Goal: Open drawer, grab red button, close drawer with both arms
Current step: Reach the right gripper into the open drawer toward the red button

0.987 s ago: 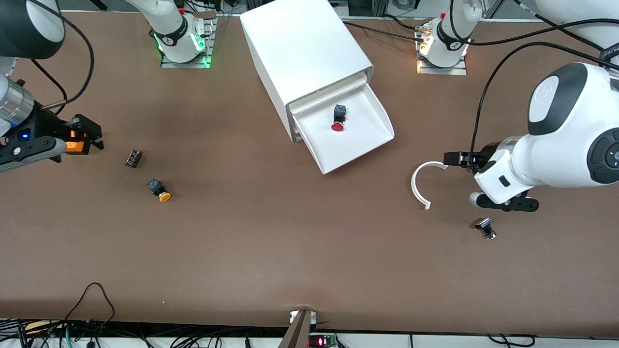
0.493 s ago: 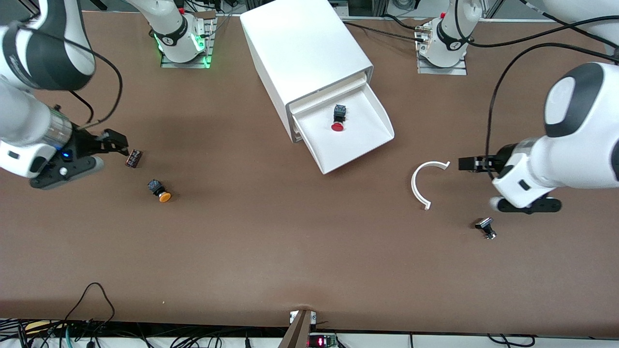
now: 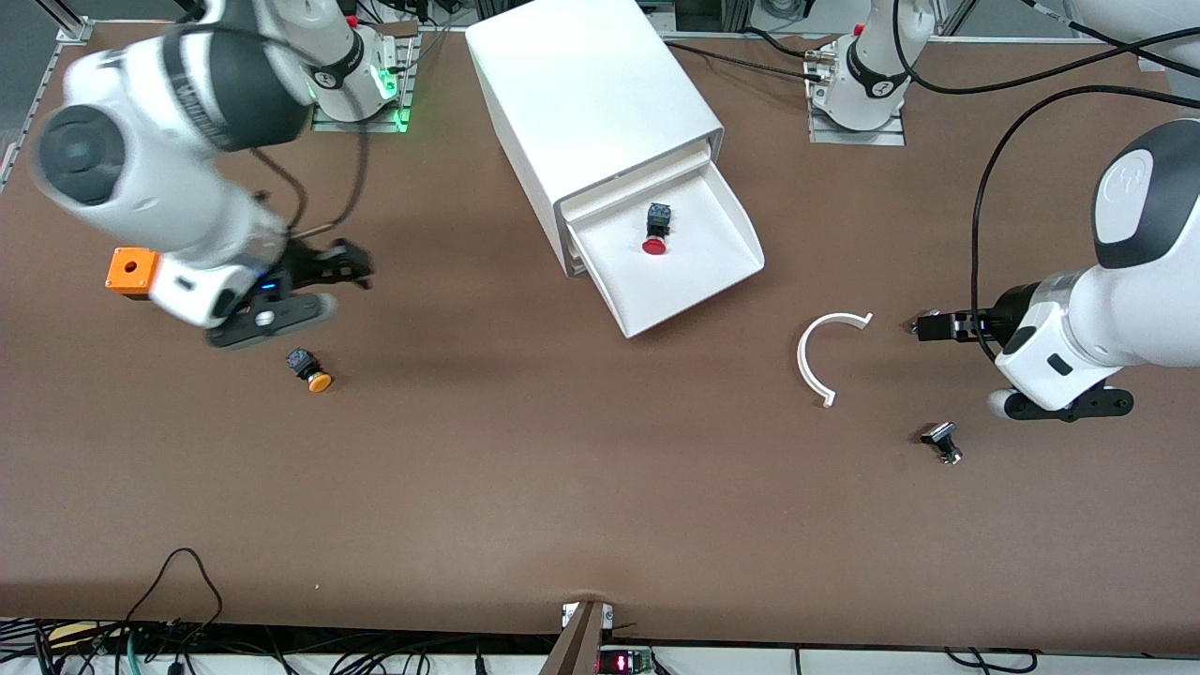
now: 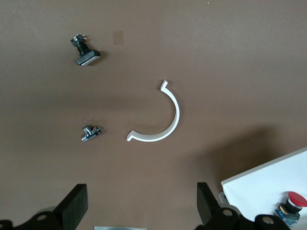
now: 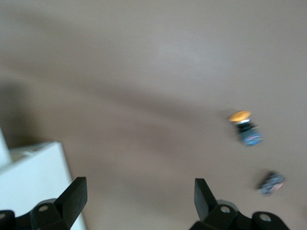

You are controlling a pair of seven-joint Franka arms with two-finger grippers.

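The white cabinet (image 3: 600,103) stands at the back of the table. Its drawer (image 3: 698,272) is pulled out. Inside it lies the button (image 3: 654,245), red cap toward the front camera; the left wrist view shows the button (image 4: 295,200) in the drawer's corner (image 4: 259,189). My right gripper (image 3: 356,267) hangs open and empty over the table between the orange box and the cabinet, fingers (image 5: 74,194) wide apart. My left gripper (image 3: 928,326) is open and empty beside a white arc, toward the left arm's end; its fingers (image 4: 76,207) frame bare table.
An orange-capped button (image 3: 314,375) lies under the right arm. An orange box (image 3: 129,270) sits toward the right arm's end. A white curved arc (image 3: 817,354), a small black part (image 3: 942,441) and a tiny metal piece (image 4: 91,134) lie near the left gripper.
The right arm has swung from its end of the table toward the cabinet, uncovering the orange box and covering a small dark part. The left gripper has drawn back from the arc.
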